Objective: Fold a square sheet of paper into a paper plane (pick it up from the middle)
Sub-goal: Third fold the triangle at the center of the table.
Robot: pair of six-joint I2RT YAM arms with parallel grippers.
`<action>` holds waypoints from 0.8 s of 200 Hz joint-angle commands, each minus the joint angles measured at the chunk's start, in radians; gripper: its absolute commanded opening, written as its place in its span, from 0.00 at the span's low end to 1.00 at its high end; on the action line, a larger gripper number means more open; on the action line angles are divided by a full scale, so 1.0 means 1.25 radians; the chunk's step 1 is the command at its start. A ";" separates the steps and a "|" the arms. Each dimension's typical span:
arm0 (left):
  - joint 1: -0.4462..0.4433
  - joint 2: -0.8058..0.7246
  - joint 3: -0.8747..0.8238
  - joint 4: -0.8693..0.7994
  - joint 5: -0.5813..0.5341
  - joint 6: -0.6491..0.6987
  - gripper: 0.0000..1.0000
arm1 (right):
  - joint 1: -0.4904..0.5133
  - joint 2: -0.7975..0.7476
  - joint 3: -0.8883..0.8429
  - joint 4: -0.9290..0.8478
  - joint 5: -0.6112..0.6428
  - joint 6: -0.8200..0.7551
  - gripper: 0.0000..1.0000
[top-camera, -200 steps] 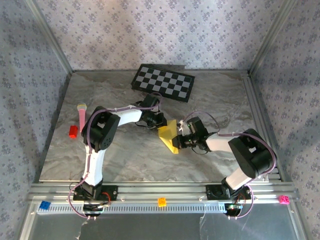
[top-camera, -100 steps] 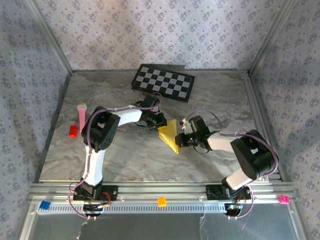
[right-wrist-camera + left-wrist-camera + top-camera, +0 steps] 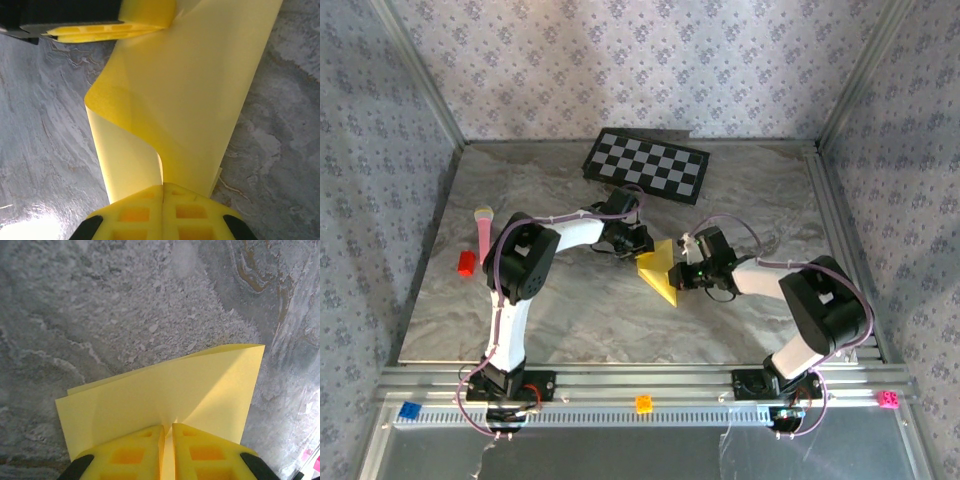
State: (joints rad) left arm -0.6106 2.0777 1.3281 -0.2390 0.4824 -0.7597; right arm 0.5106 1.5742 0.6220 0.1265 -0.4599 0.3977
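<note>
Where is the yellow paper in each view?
Top external: the yellow paper sits mid-frame.
Left wrist: lower centre, folded, two layers showing.
Right wrist: centre to upper right, curled.
Shared landmark: the left end effector clamped on the paper's edge, top left in the right wrist view.

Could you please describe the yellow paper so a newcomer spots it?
Start at the checkerboard at the far side. Nearer, mid-table, the sheet of paper is pinched between the left tool and right tool. Unlike the red block and pink stick at left, it is thin, folded and yellow.
</note>
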 commanded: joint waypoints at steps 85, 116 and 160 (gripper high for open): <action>-0.009 0.017 -0.024 -0.038 -0.029 0.000 0.16 | -0.012 0.028 0.047 -0.052 0.006 -0.033 0.00; -0.009 0.015 -0.023 -0.037 -0.027 -0.001 0.16 | -0.012 0.036 0.047 -0.052 0.002 -0.035 0.00; -0.009 0.014 -0.023 -0.035 -0.025 -0.002 0.16 | -0.011 0.036 0.050 -0.054 0.006 -0.036 0.00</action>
State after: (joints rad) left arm -0.6106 2.0777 1.3262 -0.2356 0.4828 -0.7597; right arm 0.5014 1.6085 0.6594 0.0841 -0.4595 0.3729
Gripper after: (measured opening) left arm 0.158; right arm 0.051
